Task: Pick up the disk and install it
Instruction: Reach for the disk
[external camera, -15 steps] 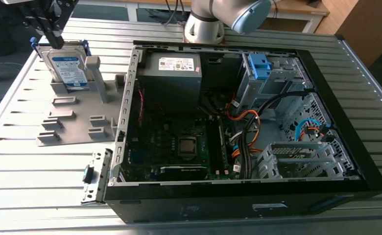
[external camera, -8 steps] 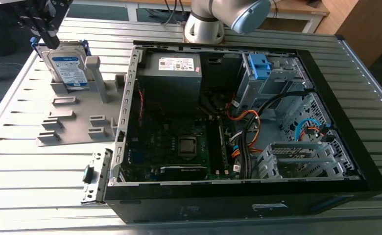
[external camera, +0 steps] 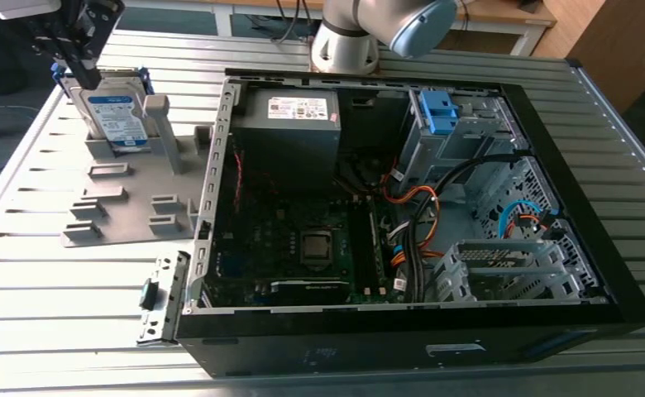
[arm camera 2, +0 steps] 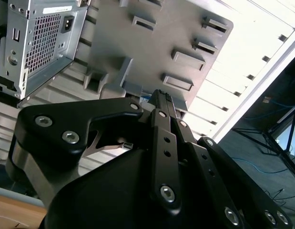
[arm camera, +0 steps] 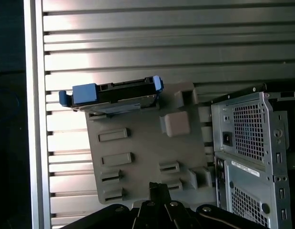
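The gripper (external camera: 83, 76) hangs over the far corner of the bench (external camera: 58, 281), at the exterior view's left. Its fingers (arm camera 2: 159, 102) seem pressed together with nothing between them, though the angle is poor. Directly beneath the fingertips the disk (external camera: 115, 116) stands upright on its edge in a slot of the grey holder plate (external camera: 113, 215). Its label faces the exterior camera, and the fingertips are close above its top edge. In the first wrist view the disk (arm camera: 114, 93) shows edge-on, its blue carrier frame uppermost, ahead of the fingers. The open computer case lies beside the holder plate, well apart from the fingers, with the grey power supply (external camera: 289, 124) inside.
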Motion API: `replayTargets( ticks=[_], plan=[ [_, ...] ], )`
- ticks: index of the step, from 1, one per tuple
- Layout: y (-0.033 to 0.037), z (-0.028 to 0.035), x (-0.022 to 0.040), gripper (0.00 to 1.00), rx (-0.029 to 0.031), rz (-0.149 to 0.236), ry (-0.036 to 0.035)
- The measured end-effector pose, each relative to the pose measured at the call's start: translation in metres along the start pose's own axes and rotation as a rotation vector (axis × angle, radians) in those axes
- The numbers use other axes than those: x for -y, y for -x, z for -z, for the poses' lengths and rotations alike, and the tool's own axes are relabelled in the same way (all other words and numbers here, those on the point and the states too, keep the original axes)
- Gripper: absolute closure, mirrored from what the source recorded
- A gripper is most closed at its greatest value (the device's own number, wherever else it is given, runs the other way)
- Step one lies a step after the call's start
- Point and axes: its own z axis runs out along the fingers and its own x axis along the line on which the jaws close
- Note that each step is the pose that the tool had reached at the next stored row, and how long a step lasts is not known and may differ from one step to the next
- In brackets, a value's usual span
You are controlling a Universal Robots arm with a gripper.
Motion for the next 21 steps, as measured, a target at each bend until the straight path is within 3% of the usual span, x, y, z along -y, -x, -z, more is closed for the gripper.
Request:
replayTargets(
  ticks=[6,21],
  plan=[
    [-0.001,-0.0051,-0.0046,0.89,0.0014,0.0,-0.0159],
    [-0.0028,-0.0093,-0.0055,0.89,0.0015,0.001,-0.0174]
  ],
)
